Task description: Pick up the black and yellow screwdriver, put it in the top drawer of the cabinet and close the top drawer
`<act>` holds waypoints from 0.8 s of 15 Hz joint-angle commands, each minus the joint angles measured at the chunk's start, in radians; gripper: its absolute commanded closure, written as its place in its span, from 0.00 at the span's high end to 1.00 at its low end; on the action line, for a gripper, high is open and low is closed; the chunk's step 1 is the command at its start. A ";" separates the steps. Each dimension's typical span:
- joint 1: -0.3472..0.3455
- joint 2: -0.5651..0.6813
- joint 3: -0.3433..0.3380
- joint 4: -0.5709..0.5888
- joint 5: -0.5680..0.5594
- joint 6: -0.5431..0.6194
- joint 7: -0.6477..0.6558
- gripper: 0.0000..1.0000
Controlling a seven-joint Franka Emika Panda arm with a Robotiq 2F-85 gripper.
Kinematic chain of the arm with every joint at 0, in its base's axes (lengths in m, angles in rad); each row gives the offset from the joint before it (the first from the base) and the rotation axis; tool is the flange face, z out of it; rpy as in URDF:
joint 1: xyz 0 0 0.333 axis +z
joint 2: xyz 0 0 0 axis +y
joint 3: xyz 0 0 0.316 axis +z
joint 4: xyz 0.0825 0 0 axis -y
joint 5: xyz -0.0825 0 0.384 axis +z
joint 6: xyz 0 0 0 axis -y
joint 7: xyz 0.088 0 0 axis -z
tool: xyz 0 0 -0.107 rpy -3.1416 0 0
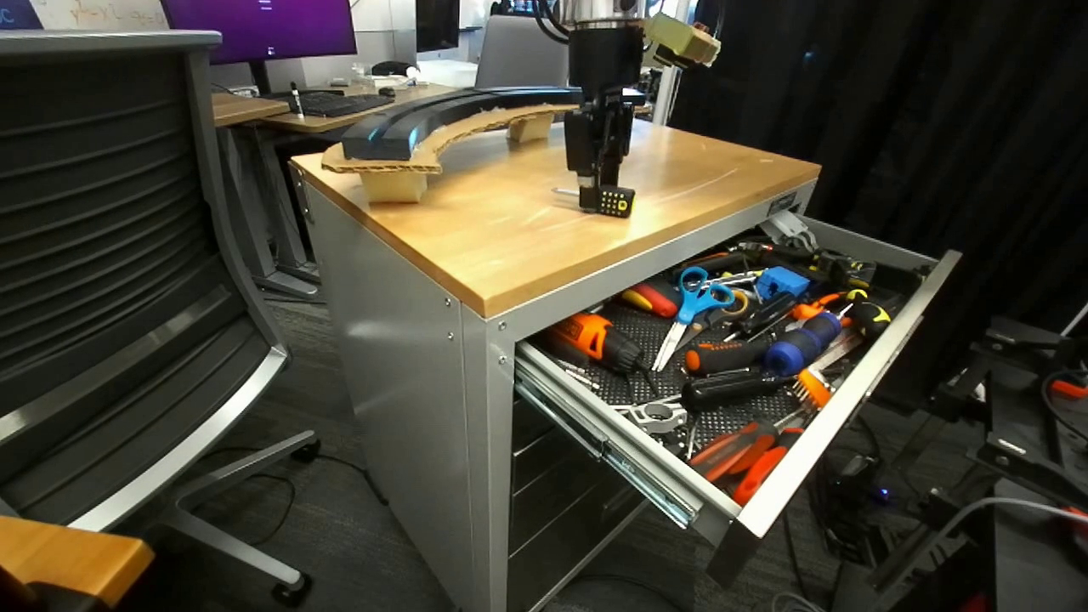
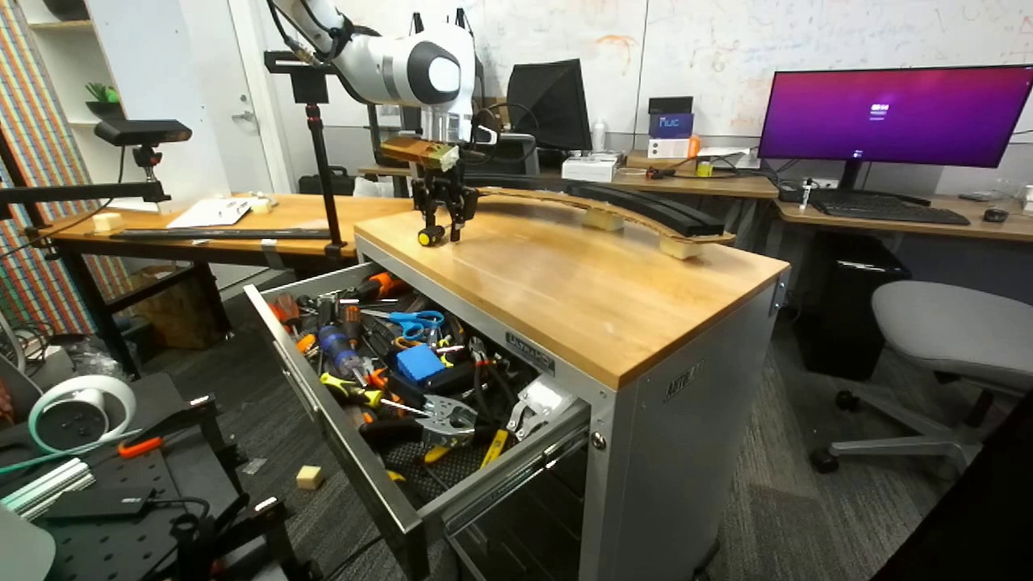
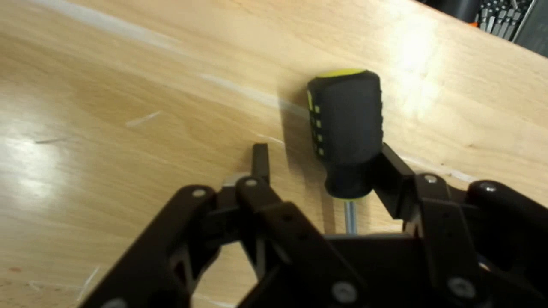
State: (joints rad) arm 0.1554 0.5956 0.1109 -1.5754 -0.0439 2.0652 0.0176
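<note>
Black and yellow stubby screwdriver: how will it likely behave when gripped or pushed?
The stubby screwdriver should stay stiff, given its chunky handle and metal shank. Being matte and dotted, it probably resists slipping. If pushed, it may pivot, since the handle is wider than the shank.

On the worktop (image 1: 510, 246) we see the screwdriver (image 3: 353, 115) near the front edge, and pale blocks (image 2: 682, 248) near the back edge.

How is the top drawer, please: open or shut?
Open: in both exterior views, the top drawer stands pulled out from the cabinet, blue scissors visible inside.
</note>
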 commanded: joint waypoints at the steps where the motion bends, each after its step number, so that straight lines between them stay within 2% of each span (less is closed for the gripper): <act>1: -0.001 -0.012 0.000 -0.012 0.022 -0.028 -0.004 0.30; 4: -0.016 -0.036 0.034 -0.036 0.057 -0.076 -0.090 0.09; 7: 0.018 -0.068 0.040 -0.081 0.003 -0.181 -0.143 0.11; 12: 0.057 -0.111 0.081 -0.164 -0.073 -0.246 -0.261 0.11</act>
State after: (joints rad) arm 0.1924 0.5362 0.1719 -1.6593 -0.0806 1.8508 -0.1693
